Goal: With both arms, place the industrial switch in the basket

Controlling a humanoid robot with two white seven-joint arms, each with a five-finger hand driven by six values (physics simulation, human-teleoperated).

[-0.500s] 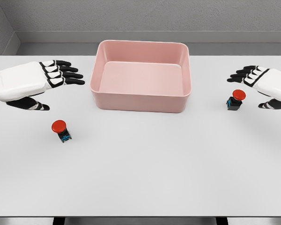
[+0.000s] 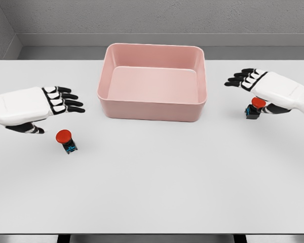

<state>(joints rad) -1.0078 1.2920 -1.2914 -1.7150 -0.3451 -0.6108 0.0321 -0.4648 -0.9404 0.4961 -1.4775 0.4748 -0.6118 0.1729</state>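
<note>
Head view: left hand point(image 2: 50, 104) open above switch point(image 2: 66, 140) at eight o'clock of basket point(image 2: 152, 107), right hand point(image 2: 263, 88) open, empty; small, rigid, probably light, best pinched under cap.

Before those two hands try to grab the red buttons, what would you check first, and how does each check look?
1. Left hand fingers spread, holding nothing: ok.
2. Right hand fingers spread, holding nothing: ok.
3. Left switch in clear view, untouched: ok.
4. Right switch in clear view: not ok, the hand partly covers it.
5. Right hand touching its switch: cannot tell.
6. Pink basket open for dropping: ok.
</note>
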